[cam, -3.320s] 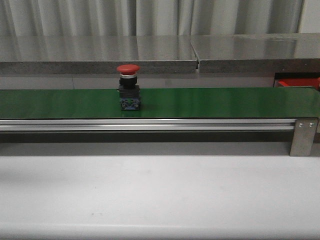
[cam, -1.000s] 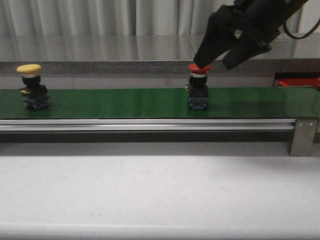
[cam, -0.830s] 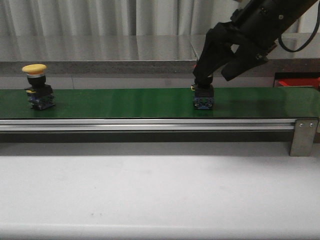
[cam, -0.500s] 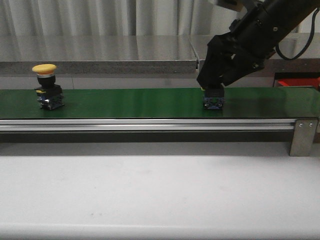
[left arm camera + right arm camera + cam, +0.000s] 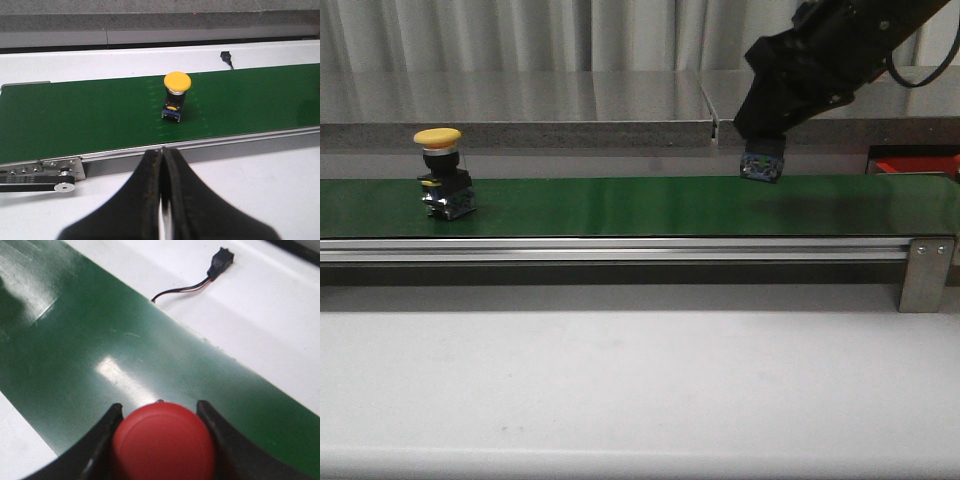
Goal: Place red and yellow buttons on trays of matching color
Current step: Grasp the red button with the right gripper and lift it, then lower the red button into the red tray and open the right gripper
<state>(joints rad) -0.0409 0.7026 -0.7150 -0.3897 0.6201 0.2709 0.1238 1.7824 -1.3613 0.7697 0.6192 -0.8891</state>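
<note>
The right gripper (image 5: 770, 135) holds the red button (image 5: 163, 442) clamped above the green belt (image 5: 620, 205) (left fingers pressed together, empty); a loose grip could drop it, while the yellow button (image 5: 442, 172) rides past unpicked.

A long green belt (image 5: 640, 205) runs from side to side, with a shiny metal rail (image 5: 610, 250) along its near edge and a metal bracket (image 5: 926, 273) at the right end. In front of it lies a plain white table (image 5: 640, 390). Behind the belt sits a grey shelf (image 5: 520, 105) that shines with soft light. Pale curtains (image 5: 570, 35) hang at the back. A small black plug with thin wires (image 5: 215, 267) rests on the white top.
</note>
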